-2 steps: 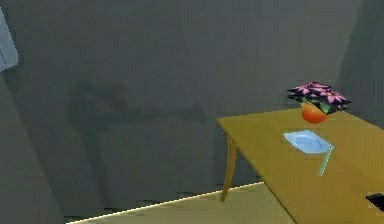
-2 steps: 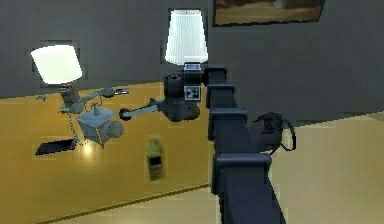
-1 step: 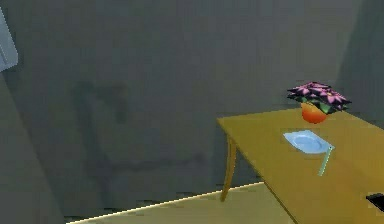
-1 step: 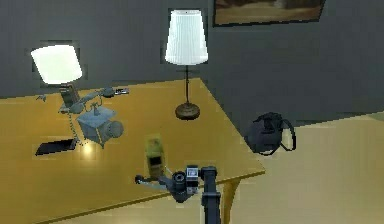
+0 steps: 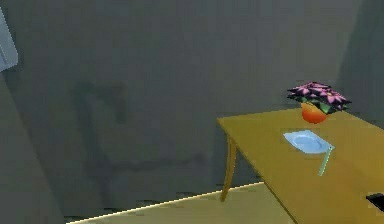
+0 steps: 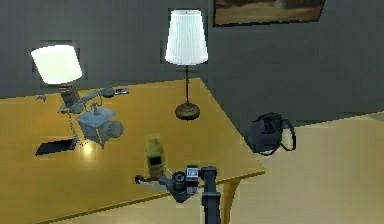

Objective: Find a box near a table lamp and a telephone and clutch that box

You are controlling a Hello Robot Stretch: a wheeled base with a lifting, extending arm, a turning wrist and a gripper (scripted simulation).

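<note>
Two white-shaded table lamps were found; dark two-finger gripper lay near lower-centre yellowish block; its hold could not be told.

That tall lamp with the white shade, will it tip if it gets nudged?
Probably: the tall lamp carries a wide shade on a thin stem over a small base, so it looks top-heavy. A push at the base may just slide it on the table; one near the shade would likely tip it.
</note>
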